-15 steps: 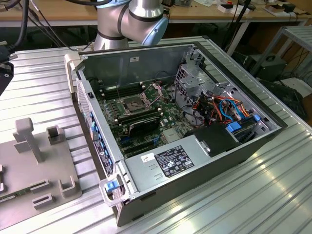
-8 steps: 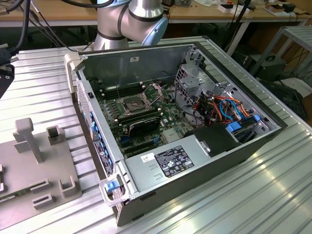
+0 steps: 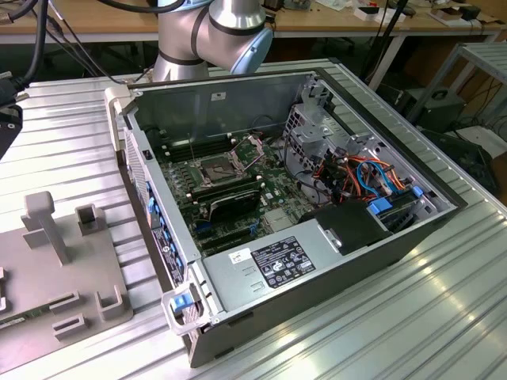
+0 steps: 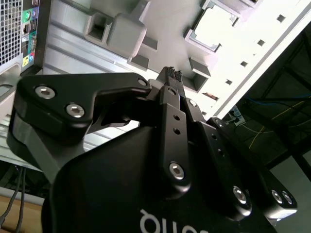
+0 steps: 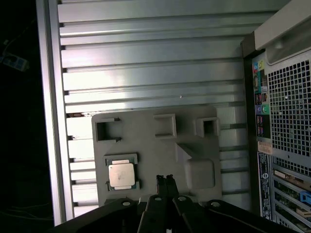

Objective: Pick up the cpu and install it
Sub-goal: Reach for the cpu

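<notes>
gripper point(image 5: 164, 178): jaws closed on nothing, tips pressed together.
cpu point(image 5: 121, 174): flat in its corner-bracket nest on the grey fixture plate point(image 5: 146, 160), off to one side of the tips, apart.
step: pick approach, no grip yet.
tip: centre over chip, spread jaws wider than it, grip edges, keep it level.

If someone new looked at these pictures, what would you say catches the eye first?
The open computer case dominates the exterior view, its socket exposed inside. In the first wrist view, the cpu sits in a nest on the grey fixture plate beside the case, and the shut, empty gripper hovers near it.
</notes>
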`<state>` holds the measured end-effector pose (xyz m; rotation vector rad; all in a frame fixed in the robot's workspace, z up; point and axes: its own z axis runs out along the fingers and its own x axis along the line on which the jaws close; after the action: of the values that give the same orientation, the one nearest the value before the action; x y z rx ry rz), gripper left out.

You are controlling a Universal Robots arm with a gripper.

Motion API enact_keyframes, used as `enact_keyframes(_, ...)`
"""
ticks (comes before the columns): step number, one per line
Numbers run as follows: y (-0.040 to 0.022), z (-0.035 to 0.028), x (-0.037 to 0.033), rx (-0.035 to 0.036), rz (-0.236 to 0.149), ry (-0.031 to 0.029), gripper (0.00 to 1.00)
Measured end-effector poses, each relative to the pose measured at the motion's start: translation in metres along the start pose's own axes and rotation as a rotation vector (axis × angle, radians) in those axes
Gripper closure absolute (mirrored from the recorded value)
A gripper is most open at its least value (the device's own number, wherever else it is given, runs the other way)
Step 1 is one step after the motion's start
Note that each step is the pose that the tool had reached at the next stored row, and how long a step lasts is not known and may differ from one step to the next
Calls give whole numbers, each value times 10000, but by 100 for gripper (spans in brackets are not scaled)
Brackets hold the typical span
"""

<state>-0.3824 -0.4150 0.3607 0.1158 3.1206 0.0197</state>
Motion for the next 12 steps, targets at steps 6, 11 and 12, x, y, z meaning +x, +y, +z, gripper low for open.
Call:
enact_keyframes(6,-12,17,162,0,-1,0,89)
enact_keyframes(11,-23,42,332,0,3,0,89)
enact_keyframes(12,-25,47,355,0,4,0,89)
